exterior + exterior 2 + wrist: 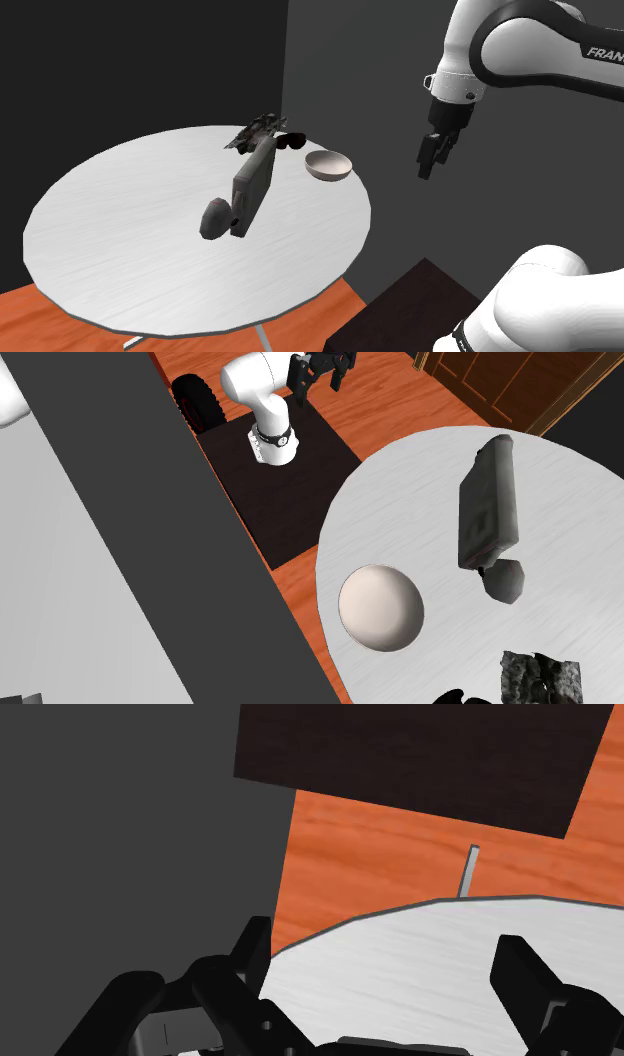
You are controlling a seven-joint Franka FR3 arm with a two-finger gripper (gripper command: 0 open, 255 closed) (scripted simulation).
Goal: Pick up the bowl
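Note:
A pale, plain bowl [328, 166] stands upright near the round white table's [130, 220] edge, on the shoulder view's right. From above, the bowl [380, 607] lies close to the table [420, 472] rim beside the dark wall. My black gripper [430, 162] hangs in the air off the table, to the right of the bowl and a little above it, apart from it. In the wrist view the gripper [390, 972] is open, nothing between its fingers [525, 979], and the table's rim [450, 939] lies under it.
A long grey box [252, 185] and a dark rounded object [214, 217] lie mid-table. A dark tangled thing [258, 129] and black glasses [290, 141] sit behind the bowl. A dark wall [150, 502] runs beside the table. The dark stand [285, 492] rests on orange floor [350, 844].

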